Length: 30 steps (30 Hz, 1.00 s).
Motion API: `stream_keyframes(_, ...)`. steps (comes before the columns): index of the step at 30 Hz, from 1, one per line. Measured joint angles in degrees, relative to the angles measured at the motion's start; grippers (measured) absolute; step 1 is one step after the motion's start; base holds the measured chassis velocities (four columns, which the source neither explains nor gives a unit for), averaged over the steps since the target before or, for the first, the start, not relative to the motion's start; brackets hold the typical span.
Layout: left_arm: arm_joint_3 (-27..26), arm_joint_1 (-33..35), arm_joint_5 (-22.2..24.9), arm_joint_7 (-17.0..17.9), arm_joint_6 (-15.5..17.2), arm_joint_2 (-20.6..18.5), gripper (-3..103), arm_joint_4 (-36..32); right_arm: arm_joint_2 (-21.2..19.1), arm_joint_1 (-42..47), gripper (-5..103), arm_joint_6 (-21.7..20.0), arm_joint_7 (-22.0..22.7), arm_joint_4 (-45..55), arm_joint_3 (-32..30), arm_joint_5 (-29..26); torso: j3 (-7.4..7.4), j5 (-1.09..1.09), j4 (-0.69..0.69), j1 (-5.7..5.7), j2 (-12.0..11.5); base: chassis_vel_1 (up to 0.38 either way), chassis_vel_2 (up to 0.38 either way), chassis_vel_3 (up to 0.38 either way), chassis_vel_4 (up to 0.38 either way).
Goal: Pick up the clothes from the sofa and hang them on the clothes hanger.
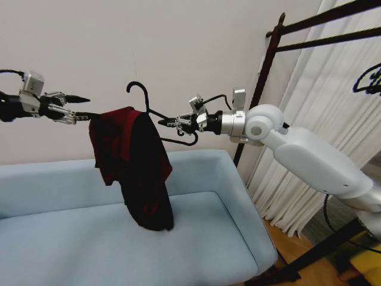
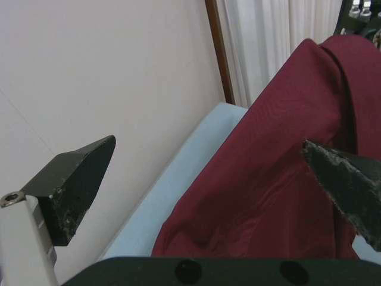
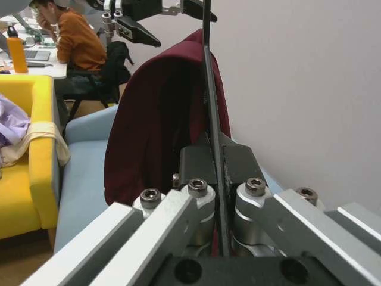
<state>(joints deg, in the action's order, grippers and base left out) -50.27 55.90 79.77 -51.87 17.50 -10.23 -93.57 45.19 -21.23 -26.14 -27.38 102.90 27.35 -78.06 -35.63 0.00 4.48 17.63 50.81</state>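
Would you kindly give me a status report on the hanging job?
Right claw shut on hanger. Left claw open beside garment. Garment draped on hanger, above sofa. Rack at right.

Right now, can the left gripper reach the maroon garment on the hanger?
Probably yes: the left gripper hangs open right beside the maroon garment, nothing between; the right gripper clamps the black hanger.
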Motion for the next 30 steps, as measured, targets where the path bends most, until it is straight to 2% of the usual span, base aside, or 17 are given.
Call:
stream_keyframes(2, 0.32, 0.11, -0.16, -1.83, 0.00, -0.16, 100, 0.33, 0.35, 0.01, 2, 0.00, 0.00, 0.13, -0.21, 0.01, 0.00, 0.00, -0.02, 0.00, 0.00, 0.000, 0.000, 0.000, 0.000)
stream_keyframes(11, 1.45, 0.46, -1.22, -2.78, 0.10, 2.13, 102, -1.21, 0.38, -0.55, 2, 0.00, 0.17, 0.97, -0.49, -0.76, 0.00, -0.01, -0.01, 0.00, 0.00, 0.000, 0.000, 0.000, 0.000)
stream_keyframes(13, 1.56, 0.52, -1.22, -3.78, 0.09, 2.41, 92, -1.26, 0.05, -0.73, 2, 0.00, 0.25, 1.32, -0.51, -1.14, 0.00, -0.01, -0.01, -0.01, 0.00, 0.000, 0.000, 0.000, 0.000)
stream_keyframes(14, 1.56, 0.52, -1.22, -3.78, 0.09, 2.41, 92, -1.26, 0.05, -0.73, 2, 0.00, 0.25, 1.32, -0.51, -1.14, 0.00, -0.01, -0.01, -0.01, 0.00, 0.000, 0.000, 0.000, 0.000)
stream_keyframes(16, 1.65, 0.55, -1.20, -4.59, 0.09, 2.65, 82, -1.30, -0.16, -0.74, 2, 0.00, 0.45, 1.66, -0.56, -1.28, 0.00, 0.00, -0.01, 0.00, 0.00, 0.000, 0.000, 0.000, 0.000)
stream_keyframes(19, 1.67, 0.55, -1.19, -4.69, 0.09, 3.00, 77, -1.51, -0.26, -0.66, 2, 0.00, 0.76, 2.02, -0.55, -1.29, 0.00, 0.00, -0.01, 0.00, 0.00, 0.000, 0.000, 0.000, 0.000)
stream_keyframes(23, 1.67, 0.42, -1.15, -4.77, 0.09, 3.67, 55, -1.95, -0.40, -0.68, 2, 0.00, 1.29, 2.63, -0.51, -1.35, 0.00, 0.00, -0.01, 0.00, 0.00, 0.000, 0.000, 0.000, 0.000)
stream_keyframes(25, 1.67, 0.39, -1.15, -4.78, 0.09, 3.75, 55, -1.95, -0.40, -0.72, 2, 0.00, 1.35, 2.68, -0.48, -1.36, 0.00, 0.00, -0.01, 0.00, 0.01, 0.000, 0.000, 0.000, 0.000)
stream_keyframes(27, 1.65, 0.30, -1.14, -4.88, 0.09, 4.02, 44, -1.88, -0.38, -0.93, 2, 0.00, 1.87, 2.98, -0.33, -1.57, 0.00, 0.00, -0.01, 0.00, 0.00, 0.000, 0.000, 0.000, 0.000)
stream_keyframes(28, 1.65, 0.30, -1.14, -4.88, 0.09, 4.02, 44, -1.88, -0.38, -0.93, 2, 0.00, 1.87, 2.98, -0.33, -1.57, 0.00, 0.00, -0.01, 0.00, 0.00, 0.000, 0.000, 0.000, 0.000)
stream_keyframes(30, 1.61, 0.26, -1.13, -5.07, 0.09, 4.11, 33, -1.88, -0.28, -1.11, 2, -0.01, 2.22, 3.23, -0.23, -1.77, 0.00, 0.00, -0.01, 0.00, 0.00, 0.000, 0.000, 0.000, 0.000)
